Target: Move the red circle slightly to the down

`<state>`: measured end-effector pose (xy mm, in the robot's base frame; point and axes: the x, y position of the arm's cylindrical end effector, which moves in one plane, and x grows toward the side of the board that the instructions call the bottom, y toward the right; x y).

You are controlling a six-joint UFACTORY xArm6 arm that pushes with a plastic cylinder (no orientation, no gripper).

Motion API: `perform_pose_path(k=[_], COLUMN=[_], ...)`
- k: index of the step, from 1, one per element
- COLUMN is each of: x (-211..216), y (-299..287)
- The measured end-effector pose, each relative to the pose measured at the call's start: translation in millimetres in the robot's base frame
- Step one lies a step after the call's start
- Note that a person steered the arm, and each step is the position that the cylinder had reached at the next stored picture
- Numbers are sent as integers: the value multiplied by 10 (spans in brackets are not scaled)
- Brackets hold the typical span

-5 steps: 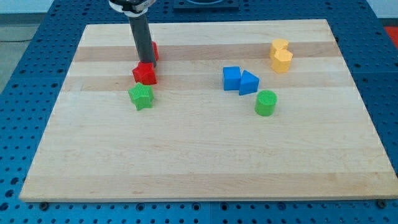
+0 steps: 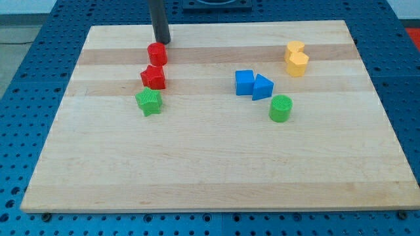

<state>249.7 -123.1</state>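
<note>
The red circle (image 2: 157, 54) sits on the wooden board (image 2: 216, 177) near the view's top left. My tip (image 2: 162, 41) is just above it toward the view's top, a small gap away, slightly to its right. A second red block (image 2: 153, 77) of irregular shape lies directly below the red circle, close to it. A green star-like block (image 2: 149, 102) lies below that one.
A blue cube (image 2: 244, 82) and a blue triangular block (image 2: 262, 87) sit side by side in the middle right. A green cylinder (image 2: 280, 108) lies below them. Two yellow blocks (image 2: 296, 58) sit at the top right.
My tip has moved toward the view's top, from in front of the red circle to just above it. The red circle now shows fully. The blocks have not moved.
</note>
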Motion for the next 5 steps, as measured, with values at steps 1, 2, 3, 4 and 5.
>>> perform_pose_path(k=[1,2,3,4,5], x=[97,175,254,305,309], y=[0,0,0,0,1])
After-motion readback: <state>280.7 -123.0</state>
